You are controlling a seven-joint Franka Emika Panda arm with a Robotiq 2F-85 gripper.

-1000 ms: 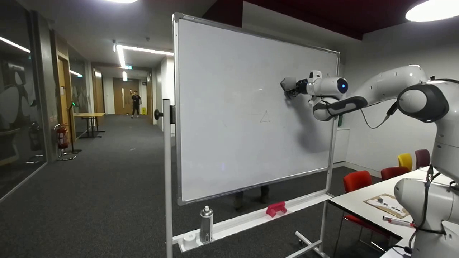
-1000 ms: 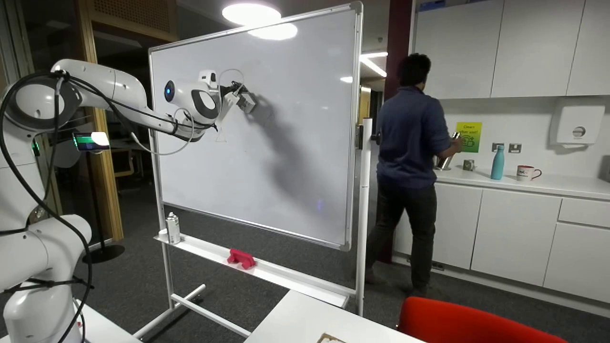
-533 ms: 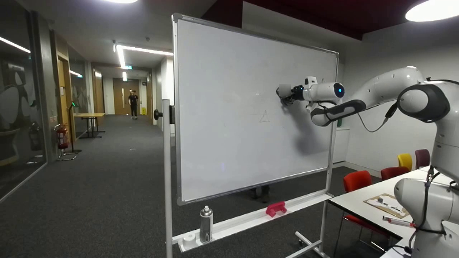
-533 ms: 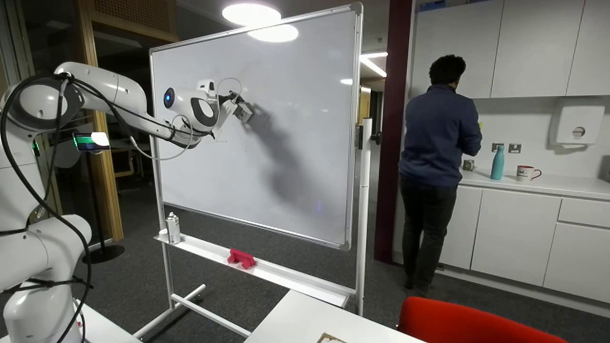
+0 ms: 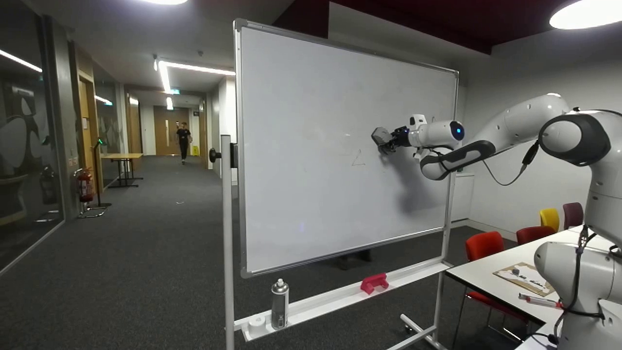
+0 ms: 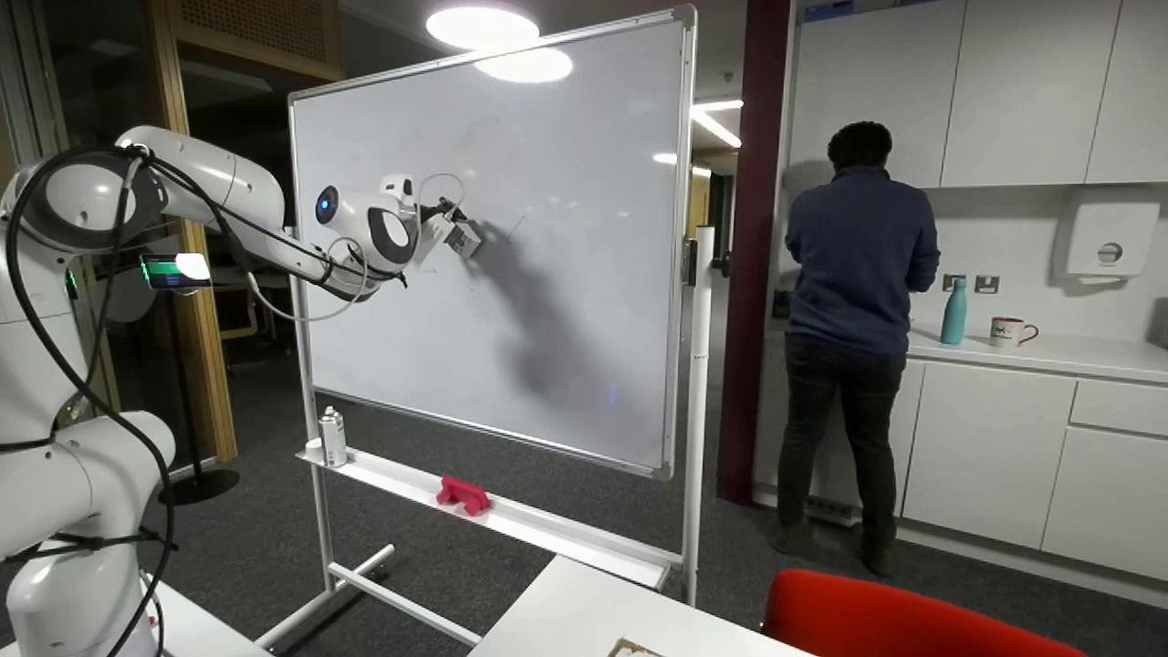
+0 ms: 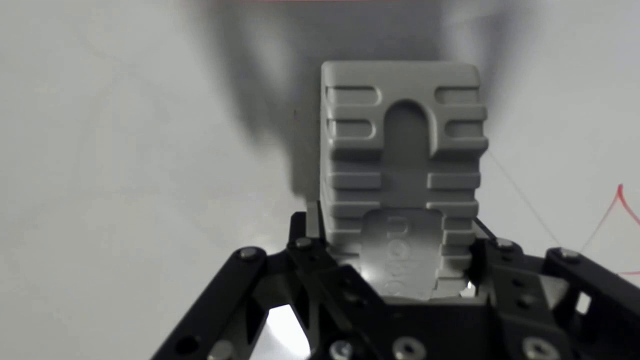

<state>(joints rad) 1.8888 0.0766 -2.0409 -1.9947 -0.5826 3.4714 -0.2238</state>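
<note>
Whiteboard [image 5: 301, 121] upright, lightly marked; gripper [image 7: 397, 235] clamps grey eraser [image 7: 405, 180] by its sides, best squared to the surface, pressure even.

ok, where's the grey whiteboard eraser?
Wrist view: the grey whiteboard eraser is right of centre, gripped in the tool, left of the red angled lines on the whiteboard.

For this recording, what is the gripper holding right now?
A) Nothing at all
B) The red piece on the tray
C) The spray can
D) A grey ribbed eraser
D: the wrist view shows the gripper closed on both sides of a grey ribbed eraser, while the spray can and the red piece sit on the tray.
</note>
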